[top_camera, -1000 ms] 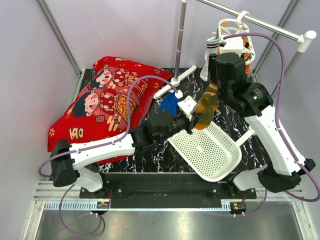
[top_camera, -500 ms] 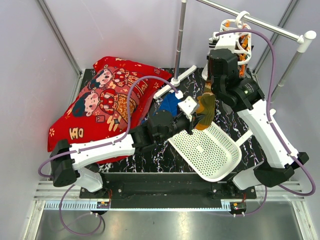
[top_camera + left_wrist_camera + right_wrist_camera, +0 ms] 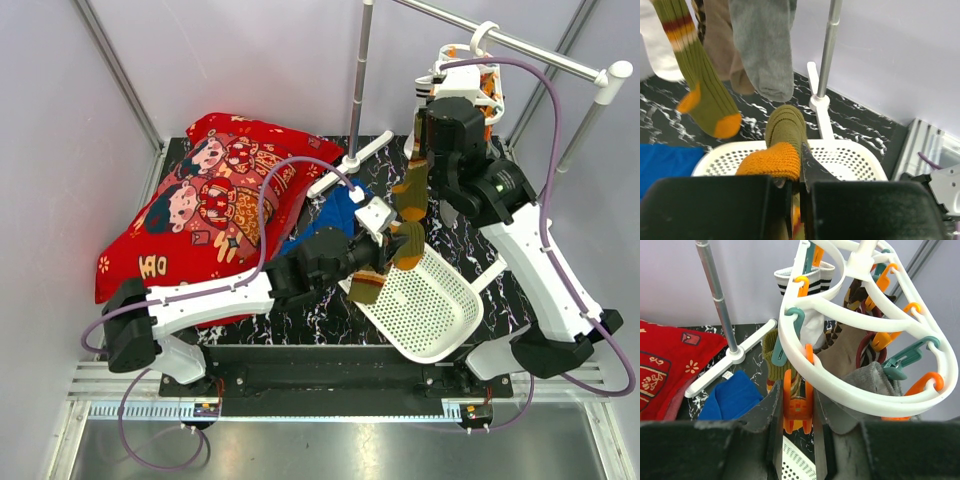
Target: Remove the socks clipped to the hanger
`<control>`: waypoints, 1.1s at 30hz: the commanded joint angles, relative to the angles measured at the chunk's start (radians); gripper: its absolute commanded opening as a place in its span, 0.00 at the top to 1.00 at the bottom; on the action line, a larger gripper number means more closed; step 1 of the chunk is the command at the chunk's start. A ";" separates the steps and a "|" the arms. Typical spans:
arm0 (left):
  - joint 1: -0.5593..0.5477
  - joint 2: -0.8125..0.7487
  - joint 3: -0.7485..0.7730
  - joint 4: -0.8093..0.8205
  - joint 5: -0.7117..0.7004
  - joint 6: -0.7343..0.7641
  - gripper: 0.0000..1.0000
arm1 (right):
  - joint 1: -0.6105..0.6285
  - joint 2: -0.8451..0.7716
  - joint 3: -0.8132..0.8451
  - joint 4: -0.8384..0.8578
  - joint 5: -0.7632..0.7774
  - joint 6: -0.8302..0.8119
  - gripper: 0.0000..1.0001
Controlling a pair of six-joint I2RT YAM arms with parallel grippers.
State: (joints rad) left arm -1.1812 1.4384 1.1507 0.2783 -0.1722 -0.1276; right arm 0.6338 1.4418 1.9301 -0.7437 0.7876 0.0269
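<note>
The left arm's fingers (image 3: 793,183) are shut tight on an olive-green sock (image 3: 784,131), pinching it just behind its orange toe. Seen from above, this sock lies across the left rim of the white basket (image 3: 440,300), which stands tilted on the table (image 3: 470,238); how much of the sock is inside the basket cannot be told.

The right arm's fingers (image 3: 797,386) are up at the hanger (image 3: 850,387), closed against both sides of an orange peg (image 3: 797,412) on its outer ring. The other socks hang from the hanger above the basket's far side: a second olive-green one (image 3: 700,85), a grey one (image 3: 765,45), a brown one (image 3: 720,40) and a white one with dark bands (image 3: 807,277). A blue cloth (image 3: 335,212) lies on the table beside a red cushion (image 3: 210,200).
</note>
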 commanded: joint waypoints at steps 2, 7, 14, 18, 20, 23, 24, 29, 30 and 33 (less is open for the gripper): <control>-0.006 0.049 -0.069 0.146 -0.039 -0.185 0.94 | -0.005 -0.075 -0.025 0.049 -0.042 0.042 1.00; -0.006 0.137 -0.076 0.205 0.028 -0.277 0.90 | -0.005 -0.095 -0.052 0.052 -0.060 0.062 1.00; -0.012 0.179 -0.149 0.269 -0.004 -0.391 0.21 | -0.005 -0.116 -0.083 0.061 -0.103 0.091 0.99; -0.011 0.143 -0.145 0.244 -0.067 -0.337 0.01 | -0.005 -0.139 -0.098 0.063 -0.105 0.102 0.98; -0.011 0.133 -0.109 0.219 -0.111 -0.282 0.01 | -0.005 -0.150 -0.102 0.066 -0.105 0.099 0.98; -0.008 0.140 -0.068 0.194 -0.161 -0.196 0.01 | -0.005 -0.164 -0.106 0.070 -0.111 0.094 0.98; -0.002 0.145 -0.028 0.185 -0.174 -0.178 0.01 | -0.005 -0.169 -0.108 0.073 -0.114 0.096 0.98; 0.063 0.204 0.095 0.151 -0.147 -0.115 0.01 | -0.006 -0.188 -0.129 0.086 -0.134 0.102 0.97; 0.090 0.215 0.115 0.157 -0.141 -0.115 0.01 | -0.005 -0.187 -0.129 0.086 -0.137 0.102 0.97; 0.144 0.272 0.188 0.163 -0.101 -0.115 0.01 | -0.005 -0.190 -0.131 0.086 -0.134 0.097 0.96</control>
State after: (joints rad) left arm -1.1080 1.6478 1.2415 0.3981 -0.2867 -0.2863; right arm 0.6292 1.2743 1.8030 -0.6926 0.6865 0.1139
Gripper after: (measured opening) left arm 0.985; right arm 0.273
